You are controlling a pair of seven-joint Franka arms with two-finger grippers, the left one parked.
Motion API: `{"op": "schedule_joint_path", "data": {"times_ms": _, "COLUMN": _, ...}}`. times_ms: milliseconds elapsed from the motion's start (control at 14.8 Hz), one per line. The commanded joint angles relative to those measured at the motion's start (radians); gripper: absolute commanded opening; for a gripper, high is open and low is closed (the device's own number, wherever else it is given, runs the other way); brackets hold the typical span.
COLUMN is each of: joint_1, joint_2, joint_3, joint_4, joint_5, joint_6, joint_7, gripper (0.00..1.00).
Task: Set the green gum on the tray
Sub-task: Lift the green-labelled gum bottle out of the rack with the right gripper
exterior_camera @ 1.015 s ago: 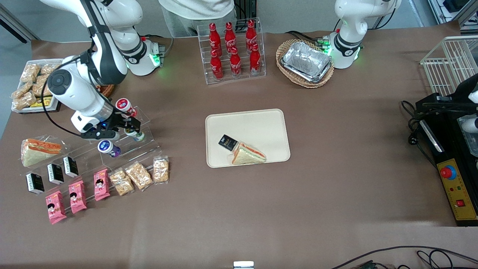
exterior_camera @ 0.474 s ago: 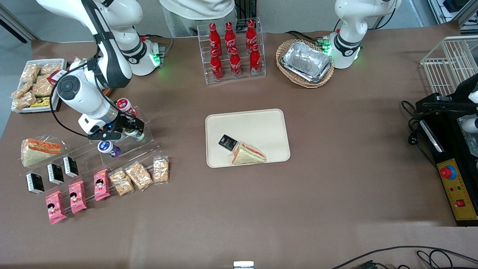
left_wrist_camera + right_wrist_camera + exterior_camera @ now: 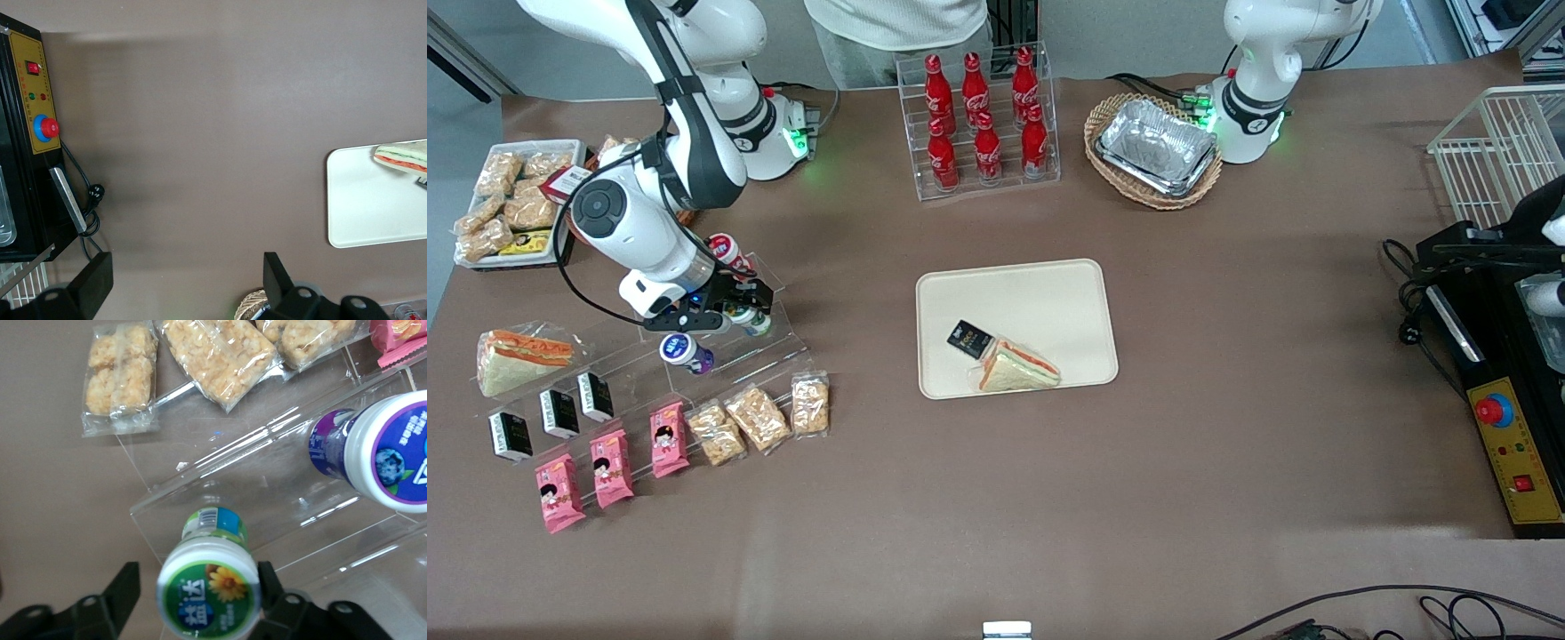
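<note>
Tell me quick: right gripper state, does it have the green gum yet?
Right gripper: open, fingers straddling the green gum on the clear acrylic stand, not clamped on it yet. The gum is not on the tray.

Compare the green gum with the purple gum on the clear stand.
The green gum has a green label with a yellow flower; the purple gum has a purple label with blueberries. The green gum sits between the fingers of the claw, which are spread and not yet closed on it; the purple gum stands free. Both are small white-capped canisters on the stand.

Green gum (image 3: 208, 590) on clear stand, tray (image 3: 1049, 293) apart
</note>
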Motion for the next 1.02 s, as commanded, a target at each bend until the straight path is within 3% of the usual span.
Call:
{"op": "schedule_joint_path", "data": {"times_ms": 0, "joint_1": 0.004, "joint_2": 0.015, "joint_3": -0.003, "joint_4": -0.008, "joint_5": -0.034, "joint_6": 0.039, "joint_7": -0.005, "gripper": 0.52}}
{"op": "schedule_joint_path", "data": {"times_ms": 135, "joint_1": 0.004, "joint_2": 0.016, "joint_3": -0.003, "joint_4": -0.006, "joint_5": -0.034, "joint_6": 0.039, "joint_7": -0.005, "gripper": 0.21}}
{"op": "schedule_joint_path", "data": {"times_ms": 271, "joint_1": 0.003, "joint_2": 0.01, "joint_3": -0.004, "joint_4": 0.0, "joint_5": -0.035, "joint_6": 0.038, "joint_7": -0.008, "gripper": 0.06}}
{"op": "schedule_joint_path", "data": {"times_ms": 541, "joint_1": -0.003, "joint_2": -0.069, "joint_3": -0.012, "joint_4": 0.045, "joint_5": -0.034, "joint_6": -0.066, "joint_7": -0.048, "gripper": 0.03}}
{"op": "schedule_joint_path", "data": {"times_ms": 947, "joint_1": -0.022, "joint_2": -0.07, "joint_3": -0.017, "joint_4": 0.505, "joint_5": -0.034, "joint_6": -0.652, "joint_7": -0.052, "gripper": 0.02}}
